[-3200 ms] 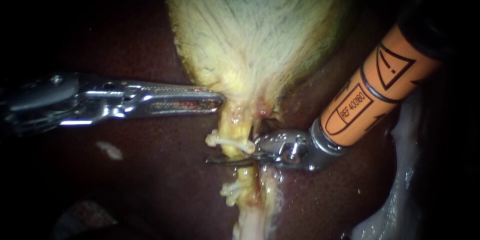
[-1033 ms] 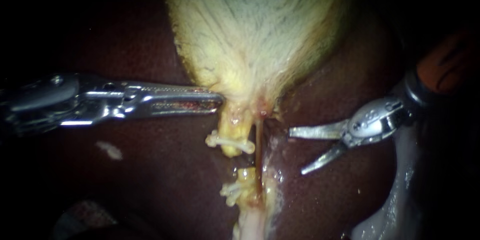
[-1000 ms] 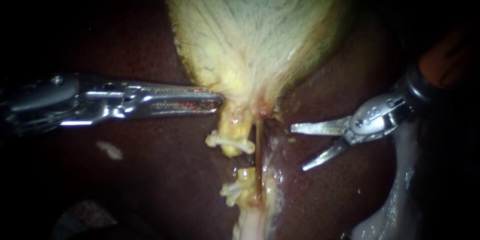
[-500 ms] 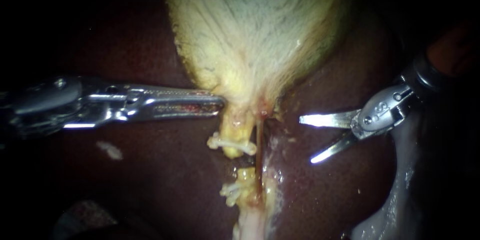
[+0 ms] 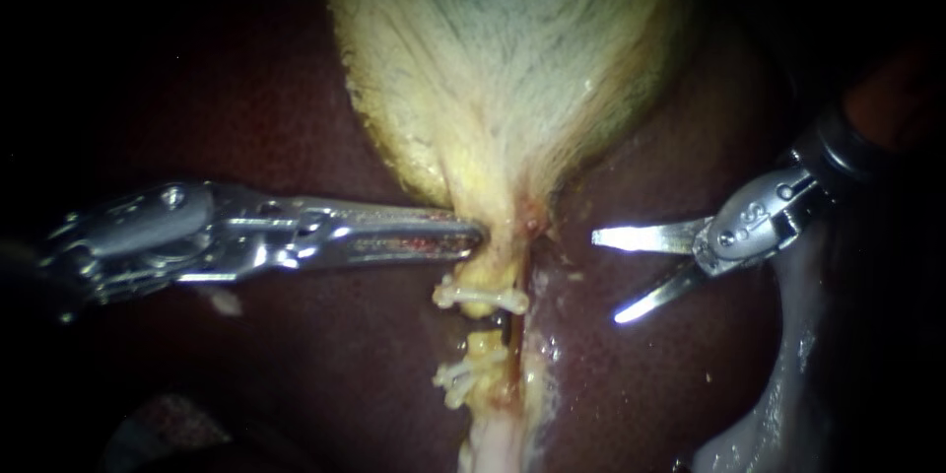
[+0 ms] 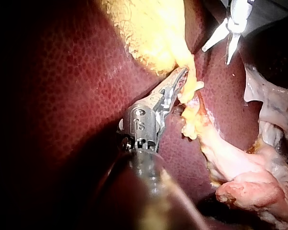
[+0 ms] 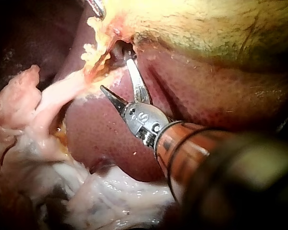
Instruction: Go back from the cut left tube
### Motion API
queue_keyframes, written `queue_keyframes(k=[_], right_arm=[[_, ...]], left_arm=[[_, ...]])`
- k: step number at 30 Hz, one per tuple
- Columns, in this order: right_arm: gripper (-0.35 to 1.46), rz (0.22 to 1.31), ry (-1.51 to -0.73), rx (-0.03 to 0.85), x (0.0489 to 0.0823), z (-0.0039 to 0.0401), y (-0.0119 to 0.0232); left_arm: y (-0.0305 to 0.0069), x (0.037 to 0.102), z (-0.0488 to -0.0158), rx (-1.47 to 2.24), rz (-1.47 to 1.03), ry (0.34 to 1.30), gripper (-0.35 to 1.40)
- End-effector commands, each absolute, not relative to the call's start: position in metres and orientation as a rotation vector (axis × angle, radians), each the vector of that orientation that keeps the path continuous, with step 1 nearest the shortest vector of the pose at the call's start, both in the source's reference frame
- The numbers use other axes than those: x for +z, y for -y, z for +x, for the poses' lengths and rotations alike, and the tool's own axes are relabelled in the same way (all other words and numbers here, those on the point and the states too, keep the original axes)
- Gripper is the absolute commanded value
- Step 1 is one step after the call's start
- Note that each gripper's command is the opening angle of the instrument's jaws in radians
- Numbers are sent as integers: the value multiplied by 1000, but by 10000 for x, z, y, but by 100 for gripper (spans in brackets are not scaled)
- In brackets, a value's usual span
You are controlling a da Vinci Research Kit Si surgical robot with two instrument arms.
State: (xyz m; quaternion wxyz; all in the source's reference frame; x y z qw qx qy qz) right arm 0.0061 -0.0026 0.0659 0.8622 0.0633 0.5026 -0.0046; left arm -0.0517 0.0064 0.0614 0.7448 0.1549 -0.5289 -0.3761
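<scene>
**Placement, left to right.** The left instrument (image 5: 471,235) enters from the left and lies approx. level. Its jaws are clamped on the narrow lower end of the gallbladder (image 5: 512,59), just above the upper clip (image 5: 481,293). Probable purpose is to keep the neck taut and steady so the tube ends stay exposed against the liver (image 5: 631,374).

The cut left tube (image 5: 483,274) sits at centre, directly below that grip. It is in two stumps w/ a short gap between them. The upper stump carries the upper clip and the lower stump carries the lower clip (image 5: 458,372).

The right instrument (image 5: 607,276) stands well apart from the tube, over bare liver. Its blades are spread, hold nothing and point back toward the stumps. This pos. fits the retreat, i.e. sharp edges are off the tissue and the cut is in plain view.

**Change vs. earlier frames.**
- 3.2 s ago the right instrument's tip lay across the tube between the clips. It has since drawn away to the right.
- Over the last 0.5 s the right instrument barely shifts.
- In the same 0.5 s the left instrument moves right and slightly down, taking the gallbladder neck and upper clip along.
- The lower clip stays put, so the gap between the stumps looks smaller.
</scene>
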Motion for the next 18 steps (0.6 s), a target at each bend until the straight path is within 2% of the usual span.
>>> queue_keyframes(k=[1, 18], right_arm=[[143, 133, -1054, -9, 658, 61, 26], [143, 133, -1055, -10, 657, 59, 27]], left_arm=[[-64, 614, -517, -823, 339, 1157, -35], [-64, 614, -517, -823, 339, 1157, -35]])
